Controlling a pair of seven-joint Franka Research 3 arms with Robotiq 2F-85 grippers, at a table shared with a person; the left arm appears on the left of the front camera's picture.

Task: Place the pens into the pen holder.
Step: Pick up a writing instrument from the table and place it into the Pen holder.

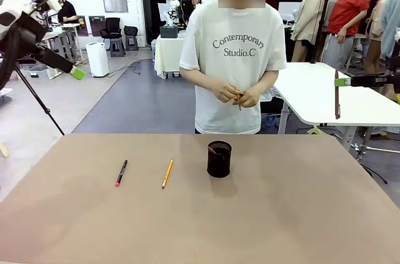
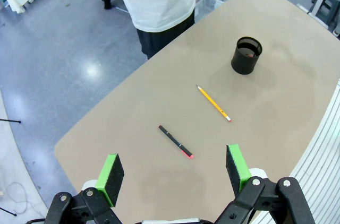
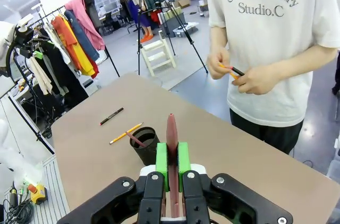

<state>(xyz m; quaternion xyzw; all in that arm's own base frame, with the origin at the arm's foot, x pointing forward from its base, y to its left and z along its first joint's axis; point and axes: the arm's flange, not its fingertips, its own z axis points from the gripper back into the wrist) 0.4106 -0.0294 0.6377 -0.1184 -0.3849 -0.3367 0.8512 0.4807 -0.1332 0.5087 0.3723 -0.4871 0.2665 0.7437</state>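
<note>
Our right gripper (image 3: pixel 173 156) is clamped on a dark reddish pen (image 3: pixel 171 128). The pads hide its lower end, though the front view shows it hanging upright. Our left gripper (image 2: pixel 175 168) is spread wide and holds nothing. It looks down on the black pen (image 2: pixel 175 141) and yellow pencil (image 2: pixel 213 103), which lie apart on the table (image 2: pixel 276 128). Beyond them stands the pen holder (image 2: pixel 246 55), and the right wrist view shows a leaning pen (image 3: pixel 136 139) inside it. The person's hands (image 3: pixel 241 75) hold pens we cannot count.

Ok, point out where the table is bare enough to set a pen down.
Bare: the near strip of table in front of the black pen, yellow pencil and pen holder, and the wide right side past the holder. Crowded: left of the holder, where both pens lie.
</note>
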